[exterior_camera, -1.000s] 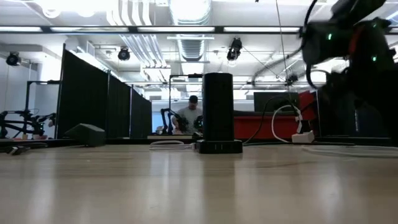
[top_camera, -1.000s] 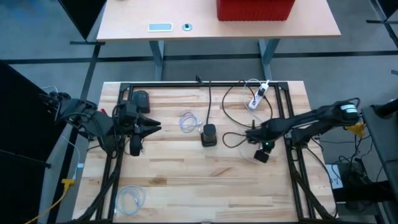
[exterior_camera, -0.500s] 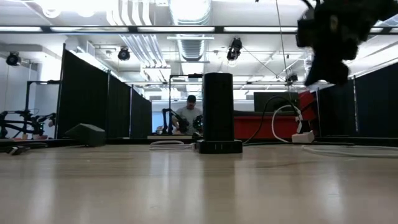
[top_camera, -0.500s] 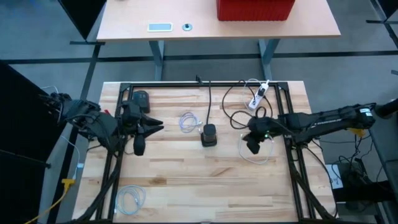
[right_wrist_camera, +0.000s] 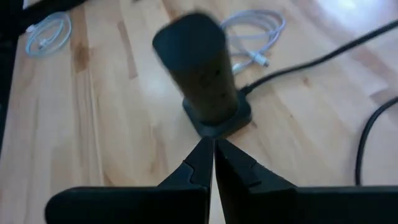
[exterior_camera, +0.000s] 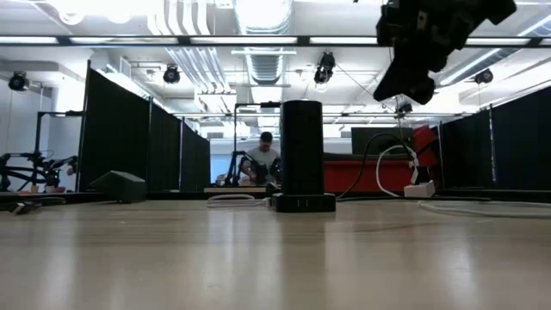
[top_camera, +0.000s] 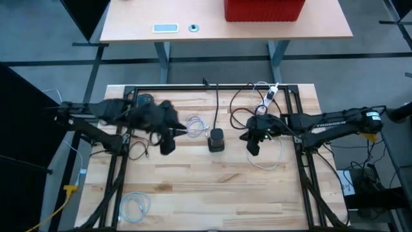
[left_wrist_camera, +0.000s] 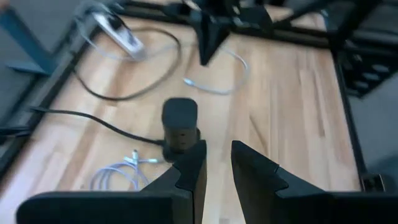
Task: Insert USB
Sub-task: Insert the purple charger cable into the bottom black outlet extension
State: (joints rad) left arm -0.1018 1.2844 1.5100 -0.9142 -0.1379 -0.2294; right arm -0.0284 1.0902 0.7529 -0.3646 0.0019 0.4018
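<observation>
Overhead look at a pale wooden table (top_camera: 193, 187) inside a black frame, two dark arms reaching toward its middle. At the centre, a black upright USB hub (top_camera: 216, 139) on a square base, power cord running away toward the far edge. Just beside the hub on the left, a small coil of white USB cable (top_camera: 194, 125); from the left wrist camera, its loose plug end lying flat near the hub's base. Left gripper (top_camera: 172, 131) high over the table next to that coil, fingers (left_wrist_camera: 189, 163) parted by a narrow gap, nothing between them. Right gripper (top_camera: 253, 137) on the hub's other side, raised above the table as seen from table height, fingertips pressed together with nothing visibly held; a looser white cable (top_camera: 270, 154) trailing on the wood beneath it. Likely stage: approach, both arms closing on the hub, no plug yet picked up. Next move, as a judgement: taking the plug end of the coiled cable, turning it to face a port low on the hub, probably steadying the hub with the other arm. Elsewhere on the wood: a white power strip (top_camera: 266, 100) at the far edge, another coiled cable (top_camera: 136, 205) near the front left corner. Beyond, grey floor, a second desk with a red box (top_camera: 264, 9); at table height, black partitions, ceiling lights, a seated person (exterior_camera: 261, 160) far behind the hub.
</observation>
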